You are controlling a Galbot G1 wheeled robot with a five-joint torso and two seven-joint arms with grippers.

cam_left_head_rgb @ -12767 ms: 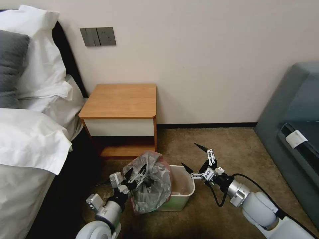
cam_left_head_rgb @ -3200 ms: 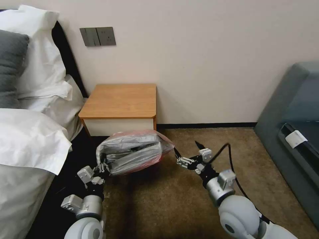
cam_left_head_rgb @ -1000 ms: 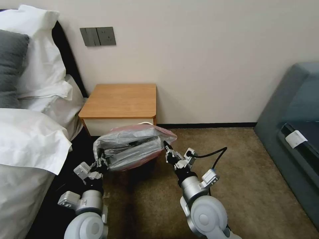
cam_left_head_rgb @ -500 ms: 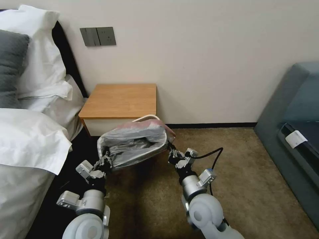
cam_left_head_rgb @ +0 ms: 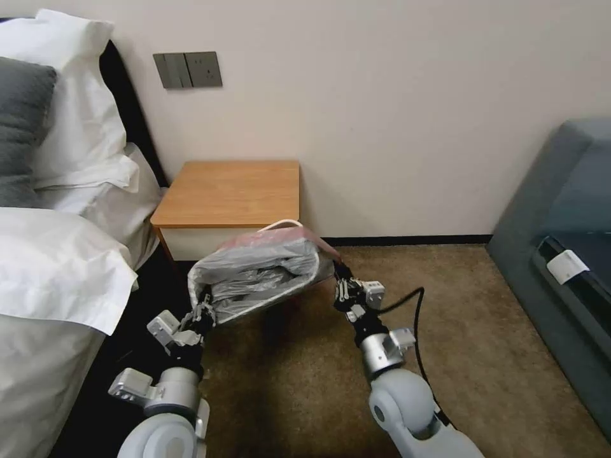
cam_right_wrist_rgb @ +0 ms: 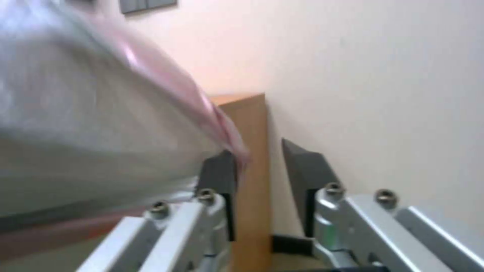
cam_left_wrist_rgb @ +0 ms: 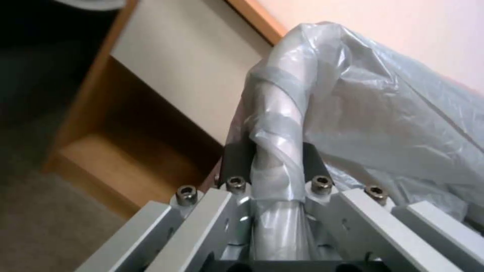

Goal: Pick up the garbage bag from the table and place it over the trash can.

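At centre frame, below the nightstand (cam_left_head_rgb: pixel 232 191): the garbage bag (cam_left_head_rgb: pixel 258 273) is stretched grey and crinkled over the trash can (cam_left_head_rgb: pixel 284 223). A cream curve of the bin's rim shows at the bag's upper edge. The bin appears tilted and raised between the two arms, its mouth towards the camera; whether it touches the carpet (cam_left_head_rgb: pixel 445 299) cannot be told.
Left gripper (cam_left_head_rgb: pixel 205 305): at the bag's lower left corner, clamped tight on a fold of plastic wrapped round the rolled rim. The left wrist view shows both dark pads pressed against it.
Right gripper (cam_left_head_rgb: pixel 337 275): at the bag's right corner. In the right wrist view its jaws stand apart with mostly the nightstand's wooden side between them, and the pinkish-red edge brushes one pad only, so it holds nothing.
Step in hand: judged as seating the bag's right edge over the rim, with most of the covering done.
Doing it well: the left clamp should serve as the anchor so the film stays taut. The right gripper should take the red edge squarely between both pads, then draw it outward and down past the rim corner.
Handling: the plastic is thin and slippery, so slow pulls seem wiser than jerks.
Risks: a one-sided pull could strip the bag off the far corner or tip the light bin. A pad could also snag and tear the film.
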